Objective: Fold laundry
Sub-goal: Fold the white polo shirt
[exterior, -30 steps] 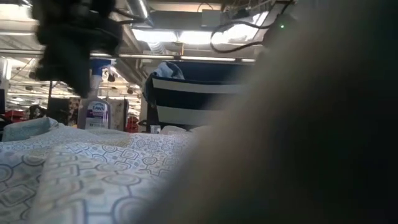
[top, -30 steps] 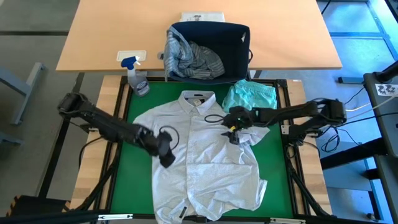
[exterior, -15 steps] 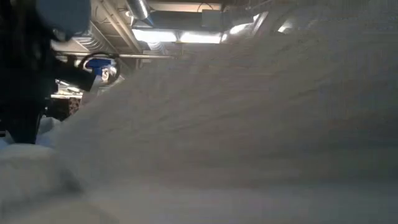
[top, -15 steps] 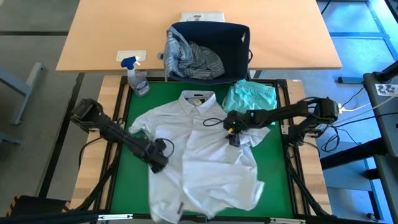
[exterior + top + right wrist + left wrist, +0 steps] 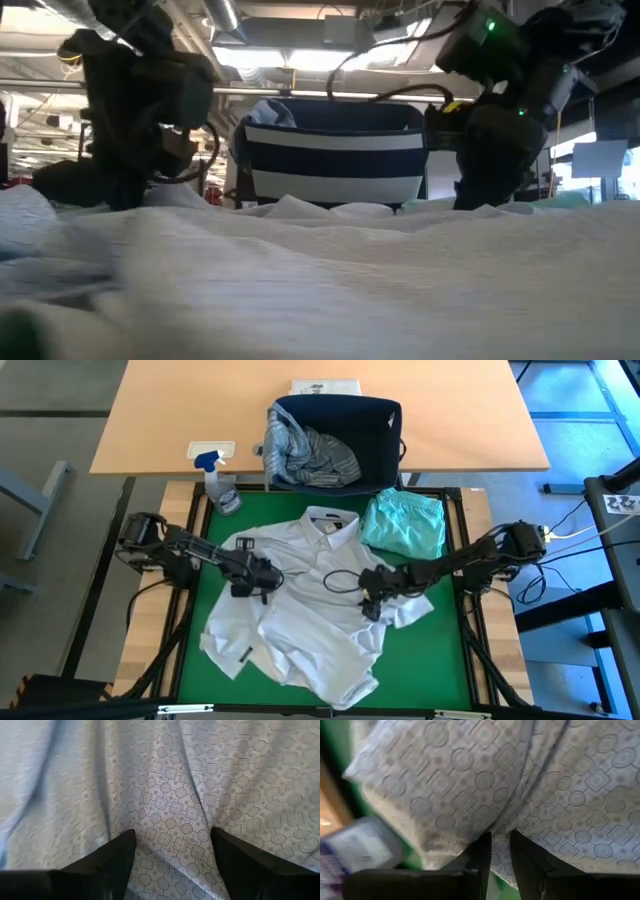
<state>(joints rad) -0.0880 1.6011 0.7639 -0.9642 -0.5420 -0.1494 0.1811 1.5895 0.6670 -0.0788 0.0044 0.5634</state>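
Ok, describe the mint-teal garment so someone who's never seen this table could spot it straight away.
Start at the green mat in the middle of the high view and go to its far right corner, just in front of the navy striped basket. The mint-teal garment lies there as a small folded pile. It is the only green-blue cloth; the big patterned white shirt beside it is spread out and rumpled.

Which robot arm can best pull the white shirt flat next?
Probably the left one. The left gripper is shut on the white shirt, cloth between its jaws. The right gripper sits open on the shirt, gripping nothing.
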